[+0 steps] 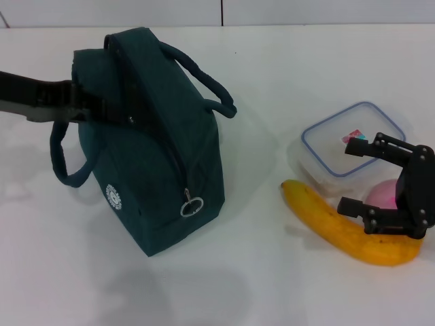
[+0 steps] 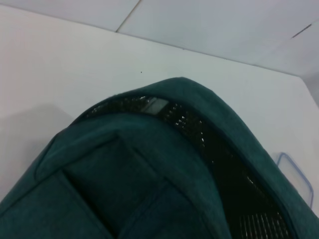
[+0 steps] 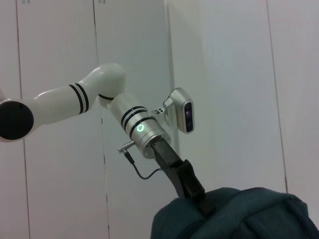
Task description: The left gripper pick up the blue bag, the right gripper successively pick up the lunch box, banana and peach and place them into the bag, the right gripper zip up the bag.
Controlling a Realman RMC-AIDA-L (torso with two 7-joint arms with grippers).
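Observation:
The blue bag (image 1: pixel 153 156) stands on the white table, its zipper open and the ring pull (image 1: pixel 192 206) at its near end. My left gripper (image 1: pixel 102 109) reaches in from the left and is closing on the bag's far upper end; the right wrist view shows it (image 3: pixel 192 191) at the bag (image 3: pixel 239 214). At the right lies the clear lunch box (image 1: pixel 353 136), with the banana (image 1: pixel 340 227) in front of it and the peach (image 1: pixel 384 193) between them. My right gripper (image 1: pixel 350 175) hangs open over the lunch box's near edge, holding nothing, and partly hides the peach.
The bag's two loop handles (image 1: pixel 64 159) hang out to either side. The left wrist view is filled by the bag's top (image 2: pixel 149 164), with a corner of the lunch box (image 2: pixel 299 174) beyond. A wall (image 1: pixel 217 10) bounds the table's far edge.

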